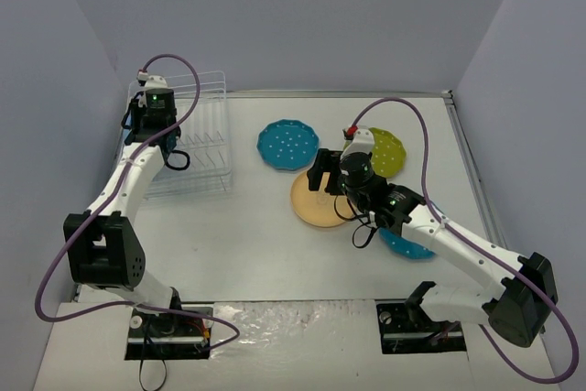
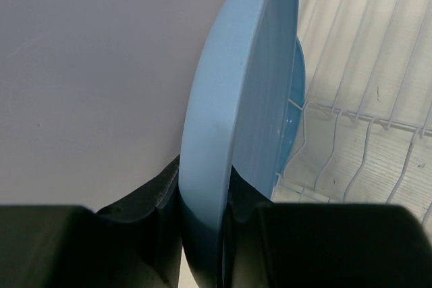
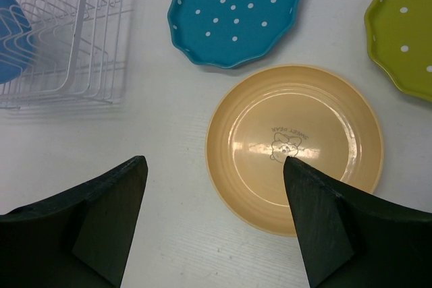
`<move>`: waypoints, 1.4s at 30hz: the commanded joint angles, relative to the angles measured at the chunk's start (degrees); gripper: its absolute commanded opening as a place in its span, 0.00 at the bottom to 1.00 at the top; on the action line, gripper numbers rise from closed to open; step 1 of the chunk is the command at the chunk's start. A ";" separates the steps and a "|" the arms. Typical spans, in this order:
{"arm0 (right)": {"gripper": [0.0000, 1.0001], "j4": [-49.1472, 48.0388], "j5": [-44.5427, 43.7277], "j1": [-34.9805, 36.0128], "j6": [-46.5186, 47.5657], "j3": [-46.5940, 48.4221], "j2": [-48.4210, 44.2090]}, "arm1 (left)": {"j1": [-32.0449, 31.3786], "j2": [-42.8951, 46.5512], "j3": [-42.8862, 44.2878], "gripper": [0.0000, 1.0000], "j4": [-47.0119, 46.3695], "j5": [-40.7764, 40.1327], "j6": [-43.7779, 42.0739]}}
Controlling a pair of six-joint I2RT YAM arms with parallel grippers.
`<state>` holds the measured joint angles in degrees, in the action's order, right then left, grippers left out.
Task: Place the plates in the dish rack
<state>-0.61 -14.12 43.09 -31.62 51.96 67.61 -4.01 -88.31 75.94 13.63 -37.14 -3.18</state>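
Left wrist view: we saw a light blue plate point(image 2: 233, 119) standing on edge, its lower rim clamped in our left gripper point(image 2: 202, 234), beside the wires of the dish rack point(image 2: 368, 123), where a second blue plate point(image 2: 295, 99) stood. Our right gripper point(image 3: 212, 162) hung with jaws apart over the orange-yellow plate point(image 3: 295, 146), which lay flat on the table point(image 3: 169, 139) near the teal dotted plate point(image 3: 236, 11) and the lime plate point(image 3: 405, 38).
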 commanded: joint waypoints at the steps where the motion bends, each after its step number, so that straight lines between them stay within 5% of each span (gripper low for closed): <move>1: 0.78 -4.60 -0.12 -0.38 -0.20 0.09 -0.36 | 0.23 1.19 0.74 0.00 -3.52 -2.95 -1.77; 16: 0.78 -4.94 0.23 -0.73 -0.56 -0.57 -0.84 | 0.22 0.62 -1.72 0.00 -4.61 0.48 -2.96; 33: 0.78 -5.28 0.41 -0.99 -0.81 -1.25 -1.43 | -0.03 -5.99 3.59 0.00 4.20 1.54 2.29; 37: 0.78 -5.28 0.56 -0.99 -0.82 -1.16 -1.45 | -0.03 -6.03 4.37 0.37 5.21 1.43 2.54; 42: 0.78 -5.28 0.85 -0.99 -0.81 -0.81 -0.90 | -0.03 -5.02 5.20 0.56 5.90 1.89 2.56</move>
<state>-2.39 -13.02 42.35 -31.86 50.61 67.61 -4.05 -96.23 77.16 19.28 -33.91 -1.39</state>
